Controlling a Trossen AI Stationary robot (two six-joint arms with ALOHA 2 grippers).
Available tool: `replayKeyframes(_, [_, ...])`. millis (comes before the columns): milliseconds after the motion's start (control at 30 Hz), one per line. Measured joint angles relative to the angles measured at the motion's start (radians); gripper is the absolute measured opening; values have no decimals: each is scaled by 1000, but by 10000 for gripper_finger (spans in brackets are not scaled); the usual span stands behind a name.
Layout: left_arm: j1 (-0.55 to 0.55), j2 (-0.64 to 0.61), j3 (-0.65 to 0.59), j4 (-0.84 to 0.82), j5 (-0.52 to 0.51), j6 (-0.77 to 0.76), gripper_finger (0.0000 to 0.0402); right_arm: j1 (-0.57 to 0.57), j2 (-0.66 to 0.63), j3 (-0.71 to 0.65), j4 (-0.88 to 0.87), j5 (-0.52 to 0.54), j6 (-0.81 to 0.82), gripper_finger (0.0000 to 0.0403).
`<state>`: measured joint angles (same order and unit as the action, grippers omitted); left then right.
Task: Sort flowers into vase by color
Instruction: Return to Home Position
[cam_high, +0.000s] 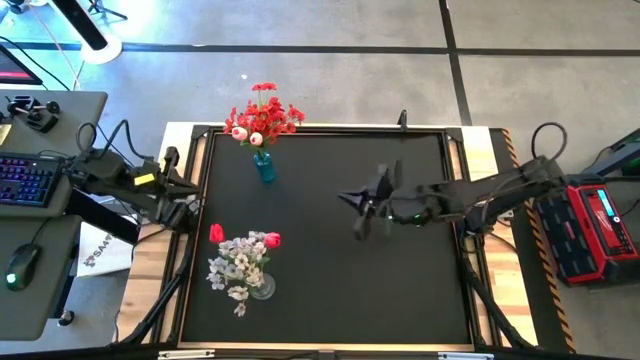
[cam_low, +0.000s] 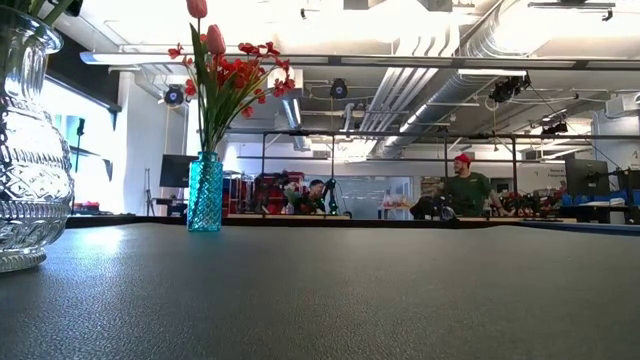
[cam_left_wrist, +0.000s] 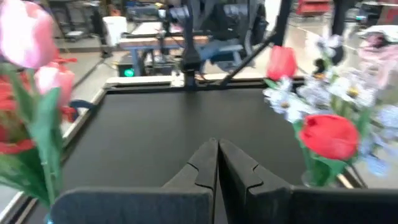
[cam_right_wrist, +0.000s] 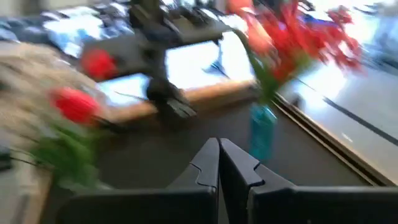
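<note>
A blue vase (cam_high: 264, 166) (cam_low: 205, 192) stands at the table's far left and holds red small-bloom flowers with pink tulip buds (cam_high: 262, 115). A clear glass vase (cam_high: 262, 288) (cam_low: 25, 170) stands at the near left and holds white sprays (cam_high: 236, 265) and red tulip buds (cam_high: 272, 240) (cam_left_wrist: 328, 137). My left gripper (cam_high: 192, 205) (cam_left_wrist: 217, 155) is shut and empty at the table's left edge, between the two vases. My right gripper (cam_high: 350, 198) (cam_right_wrist: 217, 155) is shut and empty above the table's middle, pointing toward the vases.
The black table top (cam_high: 330, 290) has a raised frame (cam_high: 455, 220) around it. A desk with a keyboard (cam_high: 25, 180) and a mouse (cam_high: 20, 268) stands to the left, and a red case (cam_high: 600, 225) to the right. People (cam_low: 465, 190) are in the room beyond.
</note>
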<state>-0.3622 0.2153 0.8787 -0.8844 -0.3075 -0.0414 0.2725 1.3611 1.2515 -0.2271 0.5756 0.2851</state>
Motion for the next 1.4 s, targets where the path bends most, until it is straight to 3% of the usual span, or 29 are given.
replayKeyframes(100, [0,2,-4,15,-44,1,0,-3,-12,-87,37,90,99,0])
replayKeyframes(267, [0,5,-82,149,-48,-50,0,-20,-84,-164,201,103,-18,0])
replayKeyframes(367, [0,22,-143,198,-33,-62,0,-83,-173,-241,251,-71,-53,0])
replayKeyframes(467, [2,26,-182,252,-70,-77,0,-159,-286,-358,391,-288,-79,0])
replayKeyframes(533, [2,14,-206,258,-87,-85,0,-204,-352,-455,498,-373,-84,0])
replayKeyframes(800, [5,-44,-381,411,-96,-84,0,-286,-582,-790,698,-470,-73,0])
replayKeyframes(933, [31,-53,-435,458,-80,-135,0,-286,-646,-872,755,-508,-81,0])
replayKeyframes(1167, [101,-63,-492,538,-15,-103,0,-286,-742,-896,615,-574,-161,0])
replayKeyframes(1400, [173,-128,-492,526,12,-47,0,-286,-903,-896,477,-543,-213,0])
